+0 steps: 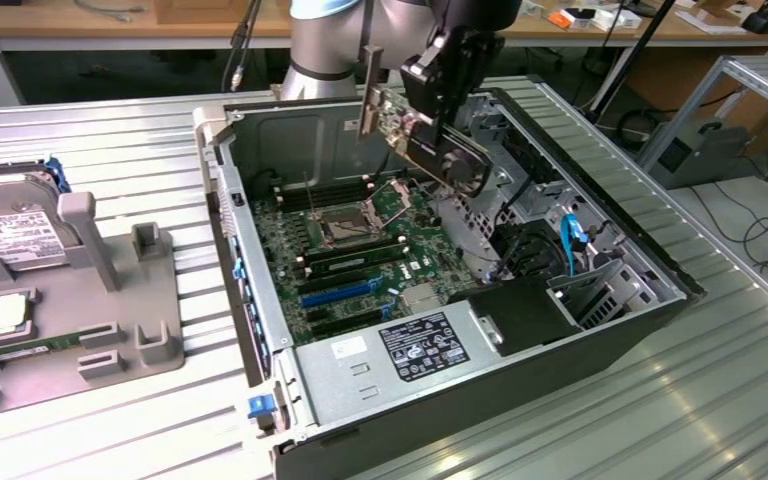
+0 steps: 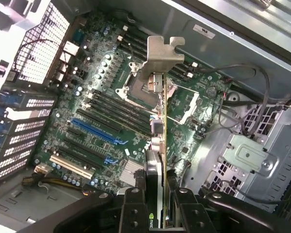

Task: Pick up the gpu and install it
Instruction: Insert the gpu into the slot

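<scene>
**Asker:** What have your fingers got?

**Me:** My fingers [image 2: 157, 196] are closed partway, one on each flat face of the gpu [image 2: 153, 167], and the card takes up the gap between them. I hold it in the air over the open computer case [image 1: 224, 190]. Its silver bracket [image 2: 162, 51] is at the end farthest from my fingers. It is not seated in any slot.

**Asker:** What lies around it, and is anything in the way?

**Me:** Past the card's far end is the motherboard [image 2: 111, 111]. The CPU socket [image 2: 136, 85] sits right behind the bracket, with memory sticks [image 2: 116, 109] in their slots beside it. The blue slots [image 2: 94, 131] are further off on that same side. None of these touches the card. On the other side of my fingers, loose wires [image 2: 242, 92] run over a perforated drive cage [image 2: 247, 155]. The power supply [image 1: 424, 350], with its dark label, fills the end of the case well away from my fingers.

**Asker:** And the desk, the room?

**Me:** The case lies on its side on a ribbed metal desk [image 1: 104, 130]. Well apart from my fingers, toward the exterior view's left, a grey fixture [image 1: 117, 330] carries a hard drive [image 1: 11, 240] with a white label. Off the desk, at the exterior view's right, cables trail over the floor [image 1: 758, 220].

**Asker:** How is your arm set?

**Me:** My arm [image 1: 324, 50] stands behind the case's far wall. The wrist is bent so my fingers point straight down above the opening. The card hangs tilted, not level with the board.
</scene>
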Available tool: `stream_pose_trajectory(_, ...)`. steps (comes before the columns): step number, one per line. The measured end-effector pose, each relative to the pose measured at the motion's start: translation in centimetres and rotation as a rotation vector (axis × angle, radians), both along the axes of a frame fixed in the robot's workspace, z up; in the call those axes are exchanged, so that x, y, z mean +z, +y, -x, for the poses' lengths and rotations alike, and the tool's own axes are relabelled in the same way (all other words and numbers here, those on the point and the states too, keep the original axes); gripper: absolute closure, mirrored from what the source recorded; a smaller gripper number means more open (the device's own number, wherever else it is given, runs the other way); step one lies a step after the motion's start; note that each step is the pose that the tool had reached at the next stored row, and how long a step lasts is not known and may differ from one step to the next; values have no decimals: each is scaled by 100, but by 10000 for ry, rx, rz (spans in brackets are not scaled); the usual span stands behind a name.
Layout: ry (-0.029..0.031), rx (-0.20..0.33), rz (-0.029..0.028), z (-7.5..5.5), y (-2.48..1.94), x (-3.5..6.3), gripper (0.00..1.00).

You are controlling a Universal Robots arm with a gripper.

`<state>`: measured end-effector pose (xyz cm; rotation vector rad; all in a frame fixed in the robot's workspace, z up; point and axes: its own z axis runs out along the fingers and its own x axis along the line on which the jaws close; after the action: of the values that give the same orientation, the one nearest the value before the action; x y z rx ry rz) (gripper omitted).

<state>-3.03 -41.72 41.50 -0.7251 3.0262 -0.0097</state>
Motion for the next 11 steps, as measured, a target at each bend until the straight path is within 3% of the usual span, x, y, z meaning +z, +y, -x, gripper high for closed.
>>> stream_pose_trajectory(11, 0, 1546, 0, -1, 0, 0, 73)
